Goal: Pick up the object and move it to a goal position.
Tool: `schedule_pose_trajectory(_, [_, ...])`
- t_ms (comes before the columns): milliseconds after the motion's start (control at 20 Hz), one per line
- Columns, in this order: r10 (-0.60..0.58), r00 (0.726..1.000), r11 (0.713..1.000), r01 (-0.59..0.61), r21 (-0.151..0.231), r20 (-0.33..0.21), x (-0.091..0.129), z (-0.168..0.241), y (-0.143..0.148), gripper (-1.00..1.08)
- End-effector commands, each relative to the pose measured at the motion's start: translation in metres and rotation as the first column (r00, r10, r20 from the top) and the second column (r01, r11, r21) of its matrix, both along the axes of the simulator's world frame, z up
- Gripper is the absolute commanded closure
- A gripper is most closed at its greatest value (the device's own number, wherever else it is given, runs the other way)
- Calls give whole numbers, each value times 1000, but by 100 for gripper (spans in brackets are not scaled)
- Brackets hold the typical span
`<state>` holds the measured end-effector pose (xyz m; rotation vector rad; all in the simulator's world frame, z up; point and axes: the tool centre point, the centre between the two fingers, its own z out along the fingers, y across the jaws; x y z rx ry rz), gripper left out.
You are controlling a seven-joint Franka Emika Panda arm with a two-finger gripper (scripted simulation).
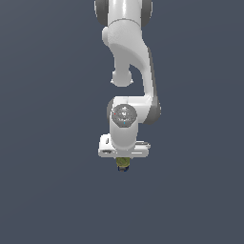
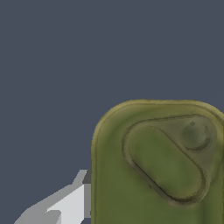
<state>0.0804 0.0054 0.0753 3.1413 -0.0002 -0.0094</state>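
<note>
Background: Flat slate-blue fills the exterior view all round the arm; no table edge, goal marker or other item shows against it.

Arm, exterior view: the white Panda arm (image 1: 129,52) reaches from the picture's top toward its middle, wrist turned so the hand points at the ground. That vertical pose suits a top-down grab on a small item.

Gripper, exterior view: the gripper (image 1: 124,159) shows mainly as a wide white hand body, and the fingers are hidden under it. Whether they are apart or pressed onto anything cannot be told from here.

Object, exterior view: the object (image 1: 123,164) peeps out just below the hand's lower edge, olive-yellow with a dark blue end, far narrower than the hand. It sits centred on the hand, probably so both fingers meet it evenly.

Object, wrist view: the object (image 2: 157,166) fills the frame's lower right quarter, an olive lid with a rounded rim, an oblong pressed panel and a small round dimple. Its size suggests the camera is very close, consistent with the hand being down around it.

Finger, wrist view: one pale grey finger (image 2: 65,203) lies just beside the lid's edge, with a thin dark strip between. Contact is not clear, and the other finger is out of sight.

Stage, as a judgement: the grasp is likely at or near closing, with the carry to the goal yet to come.
</note>
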Motion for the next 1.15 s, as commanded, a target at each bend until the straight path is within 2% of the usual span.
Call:
schedule_pose_trajectory(0, [0, 1000, 1000, 0, 0, 5, 10, 9, 20, 108])
schedule_pose_trajectory(250, [0, 1000, 1000, 0, 0, 5, 28, 21, 59, 108])
schedule_pose_trajectory(500, [0, 1000, 1000, 0, 0, 5, 41, 29, 84, 108])
schedule_pose_trajectory(1100, [0, 1000, 1000, 0, 0, 6, 52, 35, 103, 108])
